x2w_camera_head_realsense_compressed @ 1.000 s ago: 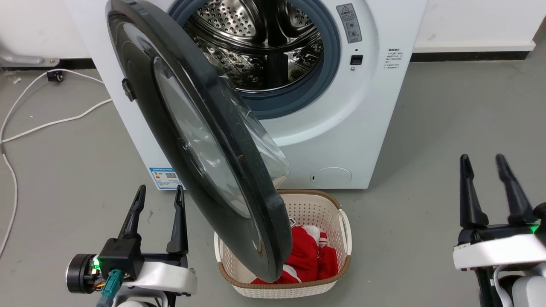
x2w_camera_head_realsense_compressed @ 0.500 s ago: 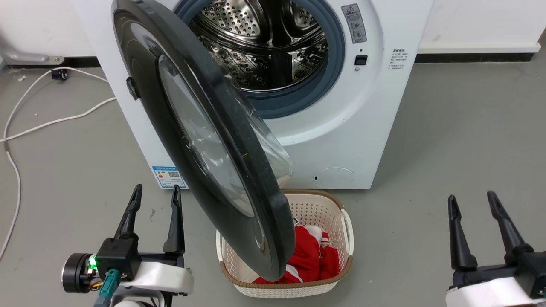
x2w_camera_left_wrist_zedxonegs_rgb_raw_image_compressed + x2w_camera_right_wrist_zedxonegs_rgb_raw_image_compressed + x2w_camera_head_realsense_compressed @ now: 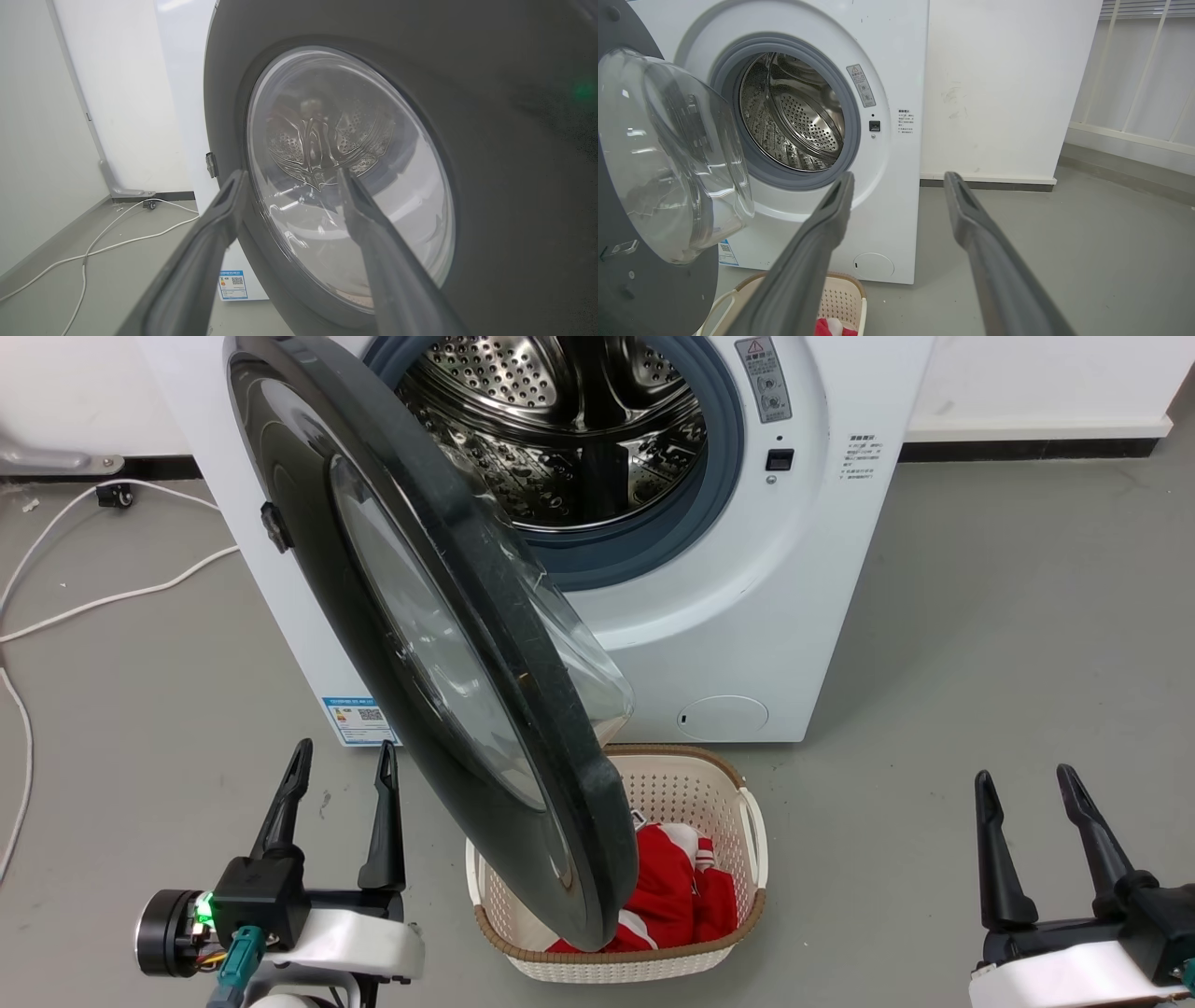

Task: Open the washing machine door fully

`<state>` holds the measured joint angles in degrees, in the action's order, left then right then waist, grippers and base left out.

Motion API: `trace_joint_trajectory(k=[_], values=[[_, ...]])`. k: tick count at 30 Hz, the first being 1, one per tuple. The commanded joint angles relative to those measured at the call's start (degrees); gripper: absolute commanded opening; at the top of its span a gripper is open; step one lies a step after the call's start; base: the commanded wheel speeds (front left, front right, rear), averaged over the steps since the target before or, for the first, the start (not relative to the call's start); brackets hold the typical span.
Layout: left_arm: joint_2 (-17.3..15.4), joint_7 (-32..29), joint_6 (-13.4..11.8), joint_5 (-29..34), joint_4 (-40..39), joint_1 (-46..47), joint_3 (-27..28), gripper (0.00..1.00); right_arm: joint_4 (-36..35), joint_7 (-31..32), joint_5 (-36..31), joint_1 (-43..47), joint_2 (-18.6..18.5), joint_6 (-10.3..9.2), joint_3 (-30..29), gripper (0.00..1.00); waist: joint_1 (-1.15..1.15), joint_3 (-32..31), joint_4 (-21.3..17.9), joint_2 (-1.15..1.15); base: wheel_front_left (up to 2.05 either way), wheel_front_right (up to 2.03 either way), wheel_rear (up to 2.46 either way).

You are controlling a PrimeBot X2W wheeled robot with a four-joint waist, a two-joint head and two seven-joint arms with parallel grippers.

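While the washing machine door [image 3: 429, 644] is hanging half open off the left edge of the washing machine [image 3: 794, 597], over the basket [image 3: 754, 831], left gripper [image 3: 345, 751] is facing its outer face, fingers apart, empty; right gripper [image 3: 1022, 777] is idling well clear, fingers apart, probably leaving the swing path free.
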<state>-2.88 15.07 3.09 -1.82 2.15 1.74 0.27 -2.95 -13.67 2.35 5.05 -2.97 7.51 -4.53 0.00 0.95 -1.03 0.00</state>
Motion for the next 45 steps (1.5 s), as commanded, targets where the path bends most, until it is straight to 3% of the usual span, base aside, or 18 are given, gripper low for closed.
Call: trace_joint_trajectory(k=[1,2,3,4,5,6,19,32,38,39,45], values=[[0.0,0.2,0.1,0.0,-0.2,0.2,0.1,1.00,0.3,-0.3,0.5,-0.7,0.2,-0.04,0.1,1.00,0.00,0.1,0.0,0.00,0.00,0.00,0.00],[0.0,0.2,0.0,0.0,-0.1,0.2,0.1,0.81,0.4,-0.3,0.5,-0.7,0.2,-0.04,0.1,1.00,0.00,0.1,0.0,0.00,0.00,0.00,0.00],[0.0,0.2,0.0,-0.1,-0.1,0.2,0.1,0.48,0.5,-0.4,0.5,-0.9,0.2,-0.04,0.2,1.00,0.00,0.1,0.0,0.00,0.00,0.00,0.00],[0.0,0.2,0.0,-0.1,-0.1,0.2,0.1,0.48,0.5,-0.4,0.5,-0.9,0.2,-0.04,0.2,1.00,0.00,0.1,0.0,0.00,0.00,0.00,0.00],[0.0,0.2,0.1,-0.1,0.1,0.2,0.0,0.13,0.6,-0.4,0.7,-1.0,0.2,-0.04,0.2,1.00,0.00,0.1,0.0,0.00,0.00,0.00,0.00],[0.0,0.2,0.1,-0.2,0.2,0.1,0.0,0.00,0.7,-0.5,0.7,-1.0,0.2,-0.04,0.3,1.00,0.00,0.1,0.0,0.00,0.00,0.00,0.00],[0.0,0.2,0.1,-0.9,-1.6,1.4,0.7,0.00,1.4,-0.7,1.5,-1.6,0.2,-0.04,0.1,1.00,0.00,0.4,0.3,0.00,0.00,0.00,0.00],[-0.2,0.1,0.8,0.6,-19.5,6.9,0.5,0.00,2.2,-0.7,2.7,-1.9,0.2,-0.04,-0.3,1.00,0.00,0.2,0.5,0.00,0.00,0.00,0.00],[-0.1,0.1,1.3,1.5,-29.8,12.2,-3.7,0.00,2.5,-0.6,3.0,-2.1,0.2,-0.04,-0.2,1.00,0.00,0.6,0.4,0.00,0.00,0.00,0.00],[-0.1,0.1,1.6,1.4,-32.7,14.3,-7.0,0.00,2.8,-0.5,3.2,-2.3,0.2,-0.04,0.0,1.00,0.00,0.6,0.2,0.00,0.00,0.00,0.00],[-0.1,0.1,2.6,-0.2,-31.3,13.4,-16.1,0.00,3.4,-0.4,3.4,-2.6,0.2,-0.04,0.1,1.00,0.00,0.5,-0.5,0.00,0.00,0.00,0.00]])
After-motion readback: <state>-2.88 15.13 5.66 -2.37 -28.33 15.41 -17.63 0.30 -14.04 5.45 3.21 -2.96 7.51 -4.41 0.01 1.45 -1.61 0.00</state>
